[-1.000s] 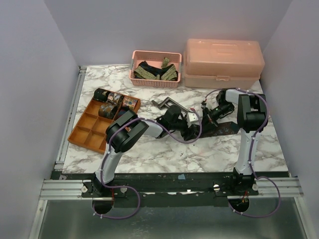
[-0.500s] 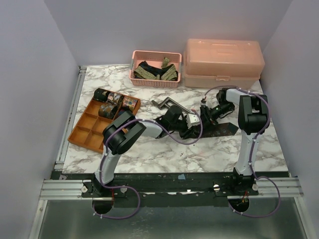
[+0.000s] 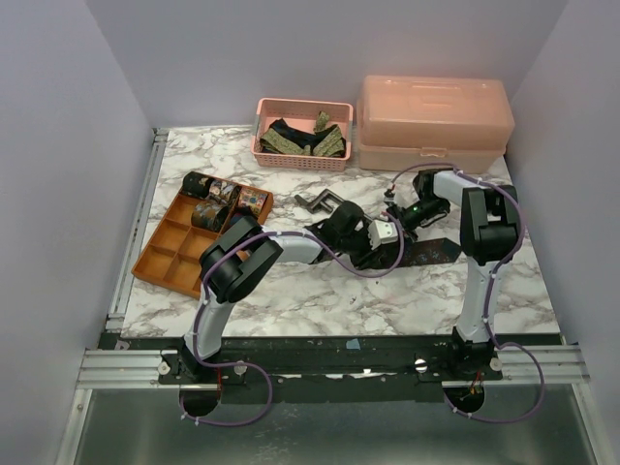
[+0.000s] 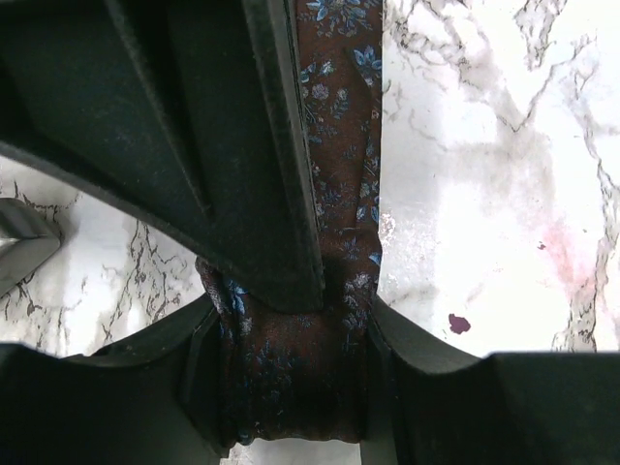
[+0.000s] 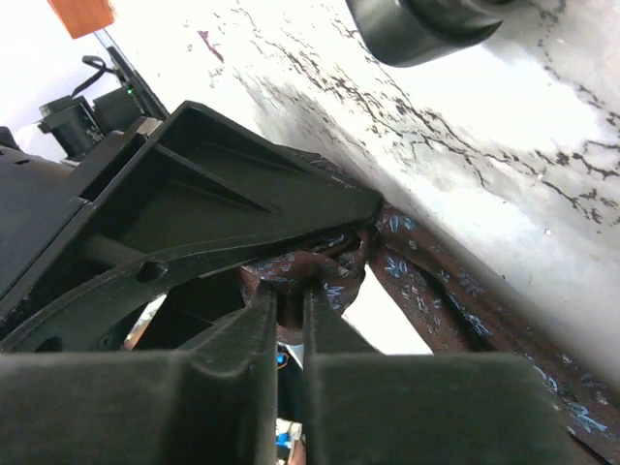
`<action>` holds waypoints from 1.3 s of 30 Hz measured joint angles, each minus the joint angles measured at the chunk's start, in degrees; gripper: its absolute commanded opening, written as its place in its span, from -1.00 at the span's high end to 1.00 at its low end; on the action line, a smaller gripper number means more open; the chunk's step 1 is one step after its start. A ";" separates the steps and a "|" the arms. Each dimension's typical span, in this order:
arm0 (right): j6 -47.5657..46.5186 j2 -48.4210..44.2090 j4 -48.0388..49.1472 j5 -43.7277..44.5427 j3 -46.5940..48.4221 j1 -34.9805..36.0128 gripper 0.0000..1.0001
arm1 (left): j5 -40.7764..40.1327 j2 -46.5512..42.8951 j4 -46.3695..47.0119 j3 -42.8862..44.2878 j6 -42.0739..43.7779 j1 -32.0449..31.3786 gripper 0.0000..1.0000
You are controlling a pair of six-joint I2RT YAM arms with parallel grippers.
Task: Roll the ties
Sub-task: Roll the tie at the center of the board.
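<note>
At the far left the orange tray (image 3: 160,262) holds several coiled ties (image 3: 221,194) in its far compartments, so that share of the job looks done; its near compartments show bare. Behind and to the right of it, the pink basket (image 3: 291,162) against the back wall has loose ties (image 3: 305,139) heaped in it, not yet rolled, and those look like the bulk of what remains. A grey crank-shaped bar (image 3: 315,201) lies on the table (image 3: 291,291) just in front of the basket. At the middle of the table both arms meet over one brown tie (image 4: 339,174) with a small blue flower print. The left jaws straddle its bunched end and pinch it across its width, the fabric filling the gap between them. The right jaws, just beside and facing them, are pressed nearly together on a fold of the same end. To the right, the rest of the strip lies flat on the marble. I judge the roll well along: most of the tie is wound, and only a short length at the wide end is left to wind.
</note>
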 measured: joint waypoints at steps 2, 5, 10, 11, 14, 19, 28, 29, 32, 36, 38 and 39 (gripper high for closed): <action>0.81 0.61 -0.94 0.35 0.72 -0.24 0.99 | -0.04 0.00 -0.31 0.11 -0.07 0.00 -0.06; 0.72 1.31 -1.79 0.98 1.70 -0.37 0.99 | 0.20 0.00 0.42 -0.17 -0.70 0.13 -0.28; -0.59 2.03 -2.19 1.49 2.05 -2.10 0.99 | 2.95 -0.02 6.71 -2.93 -4.31 1.51 -0.35; -1.07 2.12 -2.16 1.84 2.03 -2.60 0.99 | 3.45 -0.02 7.78 -3.39 -5.18 1.70 -0.36; -2.40 2.43 -1.55 3.67 1.57 -3.98 0.99 | 4.90 0.22 10.73 -4.04 -7.85 2.12 -0.37; -3.74 3.30 1.07 7.37 -0.04 -4.46 0.99 | 7.10 2.01 15.76 -3.15 -11.87 2.25 -0.32; -3.54 3.15 1.31 7.28 -0.98 -4.42 0.99 | 7.39 5.88 16.59 0.98 -12.41 0.68 0.32; -3.52 3.10 1.33 7.15 -1.20 -4.42 0.99 | 7.37 5.88 16.24 0.98 -12.09 0.68 0.41; -3.56 3.10 1.07 7.10 -1.09 -4.44 0.73 | 7.32 5.53 16.24 0.28 -10.25 0.50 0.61; -4.22 3.50 -0.70 7.45 1.33 -4.26 0.52 | 5.97 2.82 17.29 -3.96 -6.97 0.48 0.78; -5.11 3.37 -1.49 8.33 3.41 -4.55 0.57 | 5.49 1.49 17.38 -5.88 -6.34 0.50 0.83; -5.62 3.08 -1.46 8.59 4.09 -4.96 0.58 | 5.14 1.09 17.42 -6.56 -6.29 0.55 0.83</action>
